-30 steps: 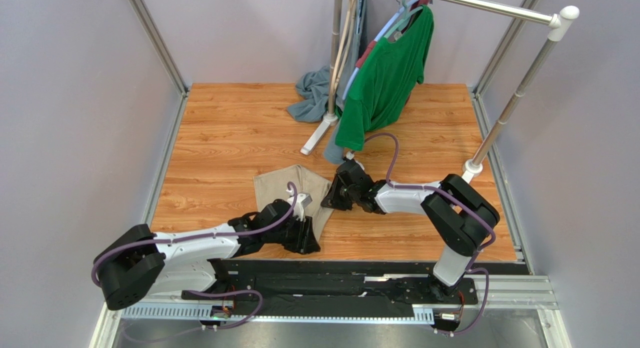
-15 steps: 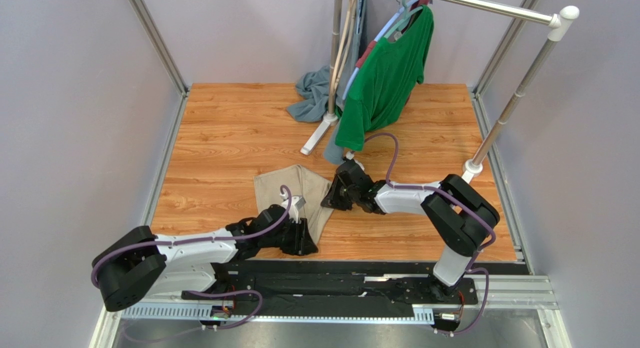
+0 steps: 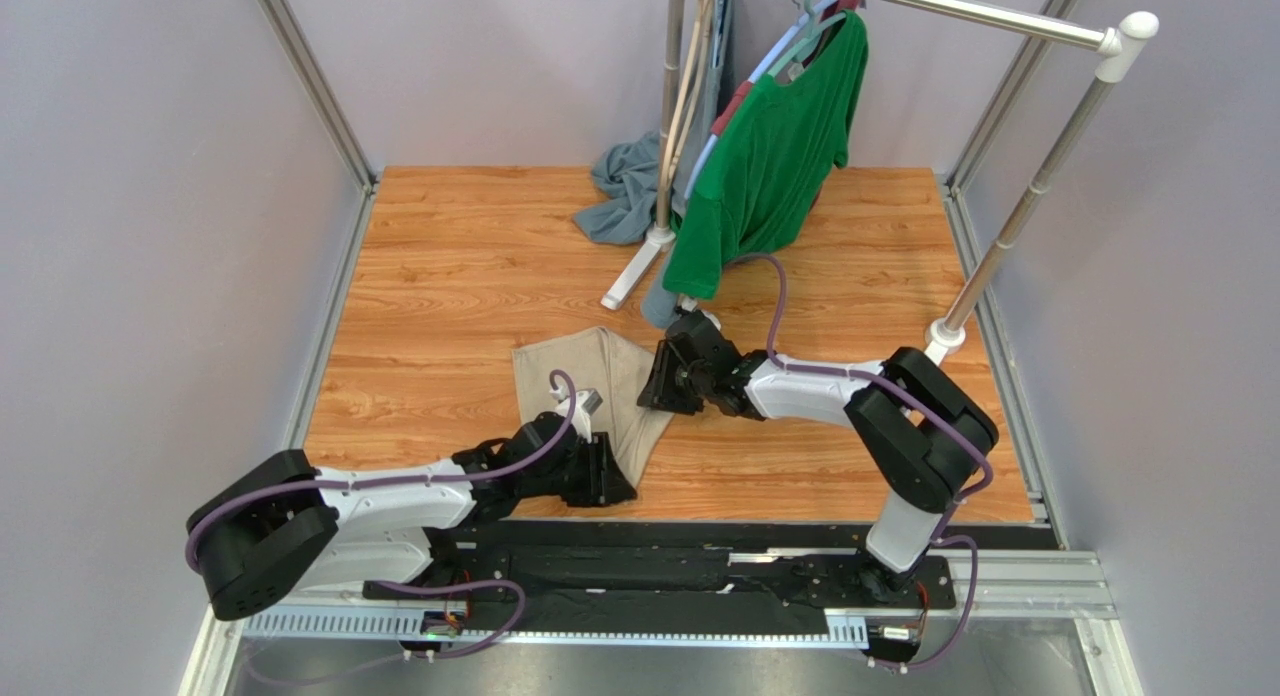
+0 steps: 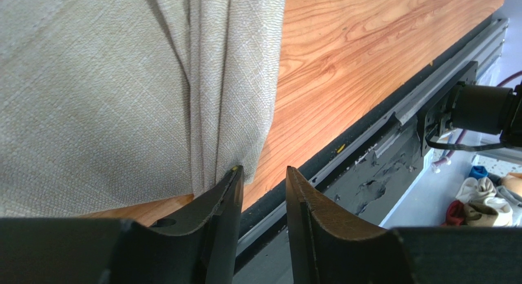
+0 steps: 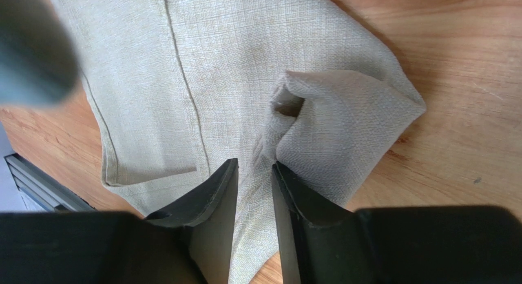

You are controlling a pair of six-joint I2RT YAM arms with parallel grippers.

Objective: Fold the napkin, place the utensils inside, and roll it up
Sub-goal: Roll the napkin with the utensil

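The beige napkin [image 3: 589, 384] lies folded on the wooden table, narrowing toward the near edge. My left gripper [image 3: 604, 474] sits at its near tip; in the left wrist view the napkin [image 4: 122, 88] hangs in pleats just above the gripper [image 4: 262, 174], whose jaws stand apart with nothing between them. My right gripper [image 3: 663, 383] hovers over the napkin's right edge. In the right wrist view it [image 5: 254, 168] is open above the napkin [image 5: 233, 70], beside a puffed-up fold [image 5: 346, 122]. The utensils are out of view.
A green shirt [image 3: 769, 156] hangs from the rack at the back, above a grey-blue cloth [image 3: 619, 186] and the rack's white foot [image 3: 631, 273]. A pole base [image 3: 944, 338] stands at the right. A black rail [image 4: 367, 140] runs along the near edge.
The right gripper has opened, let go of the napkin and shifted slightly up and left. The left gripper has hardly moved and narrowed a little.
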